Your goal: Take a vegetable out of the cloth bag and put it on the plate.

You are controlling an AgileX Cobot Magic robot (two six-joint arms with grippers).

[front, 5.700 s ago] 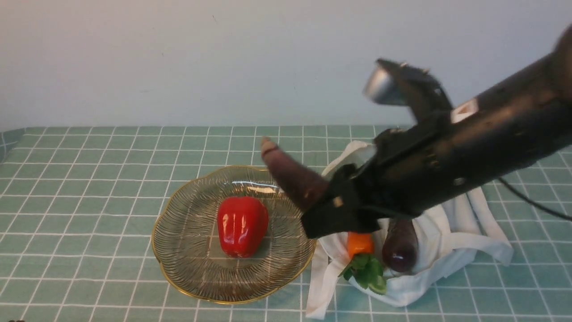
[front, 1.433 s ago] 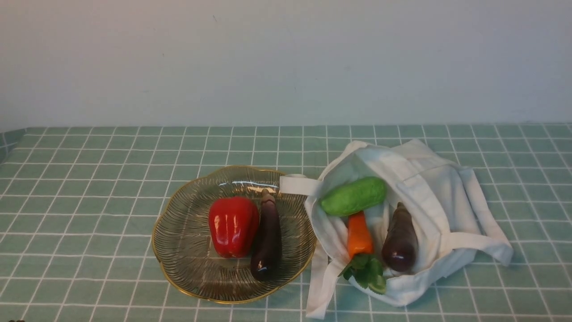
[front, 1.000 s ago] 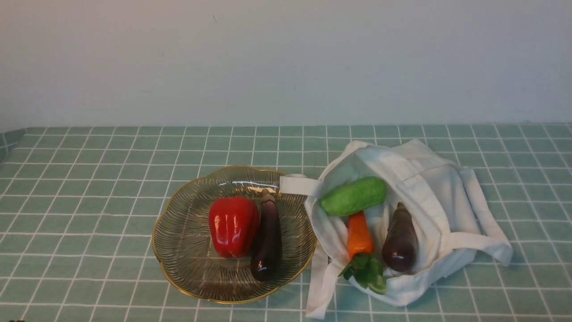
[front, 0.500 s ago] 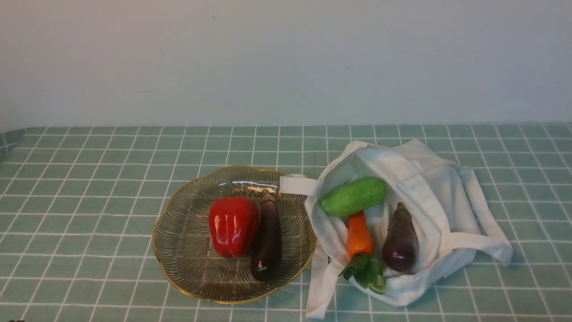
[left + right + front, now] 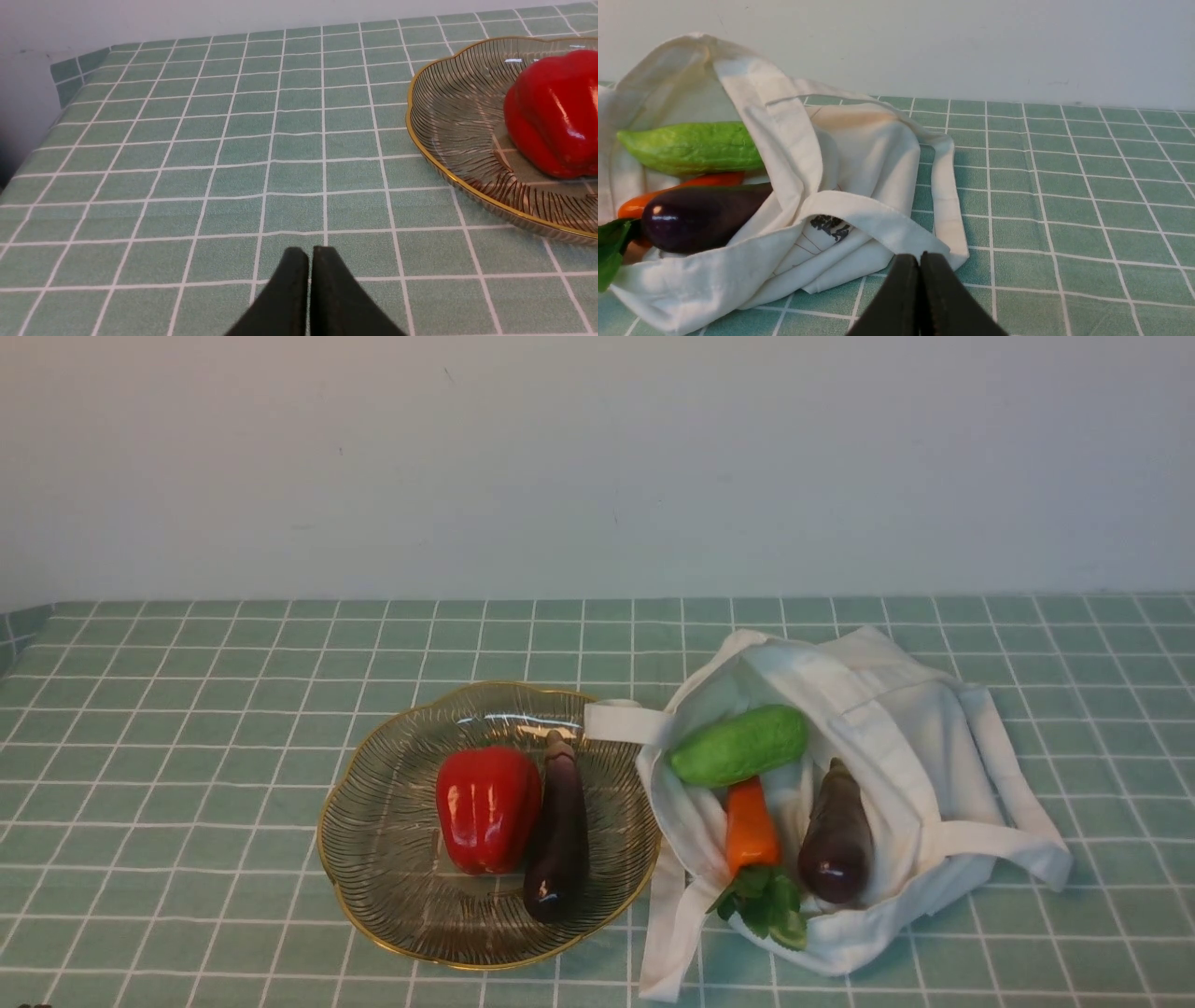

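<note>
Glass with a wavy gold rim, the plate (image 5: 373, 821) sat on the green checked cloth (image 5: 187, 728) in the front view, and the slim eggplant (image 5: 558, 831) lay on it, touching the red pepper (image 5: 487, 807). Just beside the plate, the cloth bag (image 5: 896, 728) lay open with a green gourd (image 5: 739, 745), a carrot (image 5: 751, 826) and a plumper eggplant (image 5: 836, 835) inside. Neither of my arms showed there.

From my left wrist, my left gripper (image 5: 310, 254) was pressed together with nothing in it, over bare cloth, near the plate's rim (image 5: 420, 144) and the pepper (image 5: 556, 112).

From my right wrist, my right gripper (image 5: 919, 261) was likewise closed and empty, just in front of the bag (image 5: 859, 154).
</note>
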